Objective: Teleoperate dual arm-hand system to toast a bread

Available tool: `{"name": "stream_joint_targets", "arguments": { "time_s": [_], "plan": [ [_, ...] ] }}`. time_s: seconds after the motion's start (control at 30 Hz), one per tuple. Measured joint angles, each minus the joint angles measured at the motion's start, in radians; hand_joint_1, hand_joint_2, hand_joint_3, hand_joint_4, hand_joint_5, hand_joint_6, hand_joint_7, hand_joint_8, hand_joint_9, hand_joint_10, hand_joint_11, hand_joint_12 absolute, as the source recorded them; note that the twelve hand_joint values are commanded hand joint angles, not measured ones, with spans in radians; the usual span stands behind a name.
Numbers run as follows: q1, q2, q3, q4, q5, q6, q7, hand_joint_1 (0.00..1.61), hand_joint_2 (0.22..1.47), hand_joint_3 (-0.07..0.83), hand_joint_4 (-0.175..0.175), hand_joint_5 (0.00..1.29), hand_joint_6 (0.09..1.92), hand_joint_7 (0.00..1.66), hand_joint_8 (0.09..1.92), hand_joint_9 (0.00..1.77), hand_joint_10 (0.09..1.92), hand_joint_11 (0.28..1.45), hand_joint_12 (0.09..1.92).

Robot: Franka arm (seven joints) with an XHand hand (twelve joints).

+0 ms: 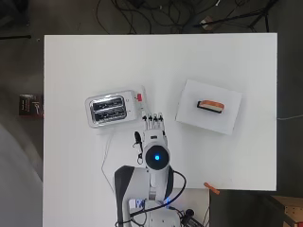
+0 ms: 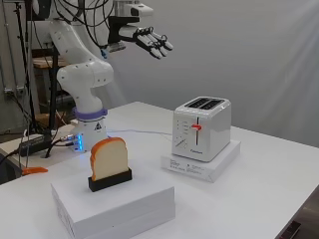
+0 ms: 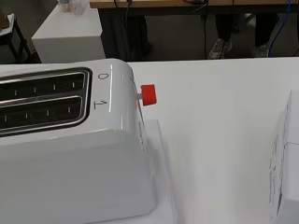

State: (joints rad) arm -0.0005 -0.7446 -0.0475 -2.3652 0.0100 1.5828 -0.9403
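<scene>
I find the task barely begun. My hand (image 2: 149, 42) hangs high above the table, beside the toaster (image 2: 202, 128), fingers relaxed and holding nothing. The bread (image 2: 109, 158) stands upright in its black holder (image 2: 110, 180), well apart from the toaster. Both slots are empty; the red lever (image 3: 148, 94) is up.

toaster (image 2: 202, 129): white, red lever (image 2: 196, 128) | bread (image 2: 109, 158): pale, orange-brown crust | holder (image 2: 110, 180): black | boxes (image 2: 114, 206): white | table (image 1: 75, 61): white | hand (image 2: 152, 43): black-and-white

Orange object (image 1: 212, 188) at table (image 1: 246, 161) edge; cables (image 1: 156, 14) on floor.
</scene>
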Motion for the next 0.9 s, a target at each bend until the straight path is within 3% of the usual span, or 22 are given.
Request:
{"name": "stream_joint_targets", "arguments": {
  "time_s": [0.3, 0.57, 0.73, 0.9],
  "plan": [
    [0.002, 0.101, -0.110, 0.014, -0.006, 0.007, -0.065, 0.44, 1.30, 0.002, -0.098, 0.23, 0.09, 0.47, 0.09, 0.56, 0.09, 0.45, 0.09],
    [-0.011, 0.117, -0.158, 0.051, -0.063, -0.006, -0.051, 0.49, 1.26, -0.008, -0.072, 0.29, 0.09, 0.48, 0.09, 0.54, 0.09, 0.42, 0.09],
    [-0.021, 0.206, -0.276, 0.126, -0.091, -0.032, -0.065, 0.47, 1.26, -0.002, -0.082, 0.24, 0.09, 0.44, 0.09, 0.50, 0.09, 0.40, 0.09],
    [-0.035, 0.386, -0.340, 0.285, -0.100, -0.064, -0.116, 0.49, 1.22, -0.014, -0.057, 0.26, 0.09, 0.33, 0.09, 0.43, 0.09, 0.40, 0.09]
  ]
}}
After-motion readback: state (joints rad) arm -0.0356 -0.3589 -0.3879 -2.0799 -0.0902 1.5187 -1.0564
